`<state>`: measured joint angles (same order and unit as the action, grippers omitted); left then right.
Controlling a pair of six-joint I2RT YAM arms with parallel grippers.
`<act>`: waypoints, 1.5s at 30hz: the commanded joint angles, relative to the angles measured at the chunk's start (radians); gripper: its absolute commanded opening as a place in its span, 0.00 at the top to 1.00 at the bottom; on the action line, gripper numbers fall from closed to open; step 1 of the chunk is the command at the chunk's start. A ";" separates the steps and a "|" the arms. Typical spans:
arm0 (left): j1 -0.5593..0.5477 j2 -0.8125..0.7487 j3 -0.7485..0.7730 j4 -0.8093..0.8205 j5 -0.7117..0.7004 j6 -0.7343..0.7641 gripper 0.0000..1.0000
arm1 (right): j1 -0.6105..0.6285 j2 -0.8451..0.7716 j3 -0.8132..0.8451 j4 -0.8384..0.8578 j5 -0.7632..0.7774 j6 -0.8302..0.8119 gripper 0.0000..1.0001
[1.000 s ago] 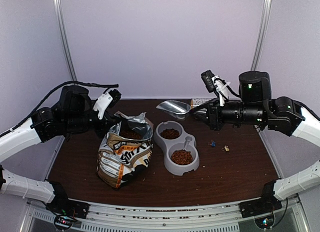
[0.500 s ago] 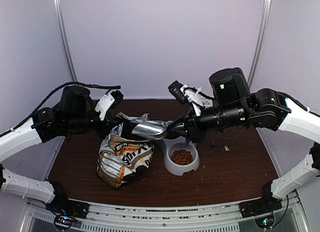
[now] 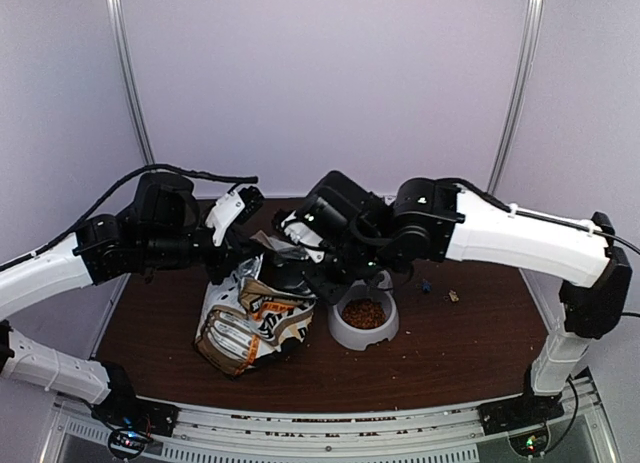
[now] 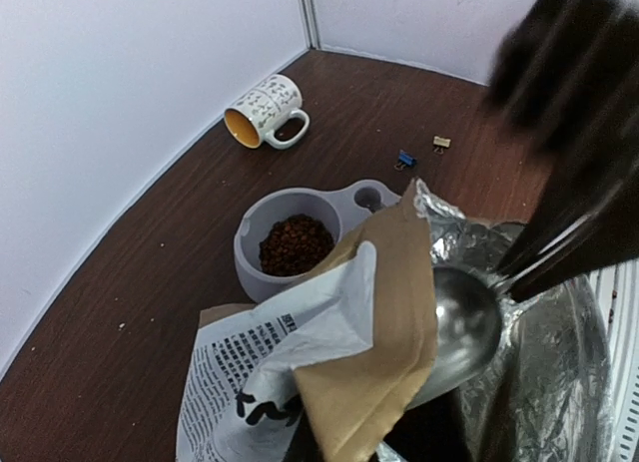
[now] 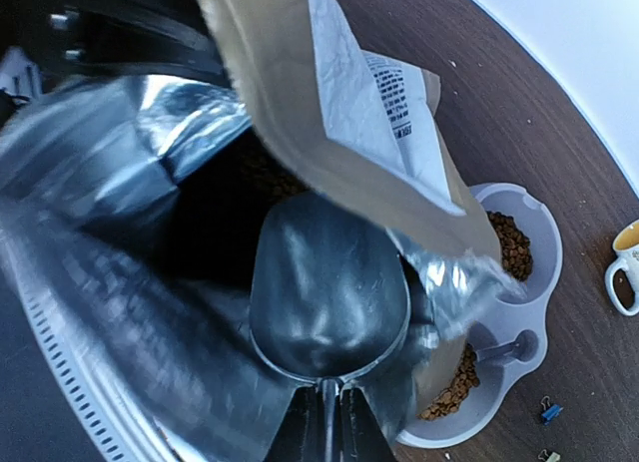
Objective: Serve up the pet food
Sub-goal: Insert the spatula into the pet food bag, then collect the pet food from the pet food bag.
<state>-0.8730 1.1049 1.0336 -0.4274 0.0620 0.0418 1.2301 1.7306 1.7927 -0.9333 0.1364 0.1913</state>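
The printed paper bag (image 3: 250, 318) stands left of the grey double bowl (image 3: 350, 335), its foil-lined mouth held open. My left gripper (image 3: 236, 251) is shut on the bag's rim flap (image 4: 379, 312). My right gripper (image 5: 327, 422) is shut on the handle of a metal scoop (image 5: 329, 282), whose bowl sits inside the bag's mouth with no pellets showing in it. In the left wrist view the scoop (image 4: 464, 322) lies against the foil. Pet food (image 3: 364, 312) fills the near cup of the bowl, and pet food (image 4: 297, 244) also shows in the double bowl (image 5: 539, 282). The bag's depths are dark.
A patterned mug (image 4: 268, 111) lies on its side near the back wall. A blue binder clip (image 4: 404, 159) and a small tan clip (image 4: 440, 142) lie on the brown table right of the bowl. The right arm's wrist (image 3: 340, 218) hangs over the bowl's far cup.
The right arm has swung left from the back of the table, carrying the scoop over the bowl and down into the bag's mouth. The left arm kept holding the bag's rim.
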 commanded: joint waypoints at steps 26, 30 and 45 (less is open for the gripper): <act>-0.021 0.074 0.020 0.059 0.089 -0.009 1.00 | -0.057 0.042 -0.242 0.297 0.050 0.007 1.00; -0.021 0.075 0.021 0.058 0.067 -0.010 1.00 | -0.043 0.113 -0.178 0.116 0.270 -0.029 1.00; -0.021 0.117 0.021 0.065 0.111 -0.020 1.00 | -0.012 0.213 -0.263 0.540 -0.053 -0.062 1.00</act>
<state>-0.8772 1.1965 1.0393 -0.3973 0.0998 0.0273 1.2240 1.8767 1.5967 -0.5152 0.2516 0.1871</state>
